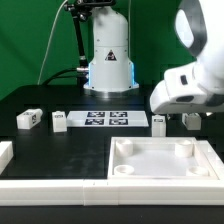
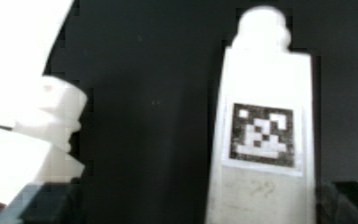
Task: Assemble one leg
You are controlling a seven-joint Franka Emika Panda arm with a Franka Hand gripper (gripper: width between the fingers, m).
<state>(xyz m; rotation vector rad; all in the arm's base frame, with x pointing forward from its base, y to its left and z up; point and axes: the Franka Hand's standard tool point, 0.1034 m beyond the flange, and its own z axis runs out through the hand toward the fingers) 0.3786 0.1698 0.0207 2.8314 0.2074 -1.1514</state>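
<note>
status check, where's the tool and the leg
Tool open. Small white oblong leg with square marker tag sits inside its opening, not gripped. Second white leg close beside, apart; nothing else in the way.

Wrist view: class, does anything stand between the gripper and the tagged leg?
Nothing visible does. The tagged leg lies just ahead of the open gripper. A second leg lies off to the side, apart from it and out of the path.

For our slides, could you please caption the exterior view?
Pincer low beside a leg, at the exterior view's right of the marker board, behind the white tray part.
</note>
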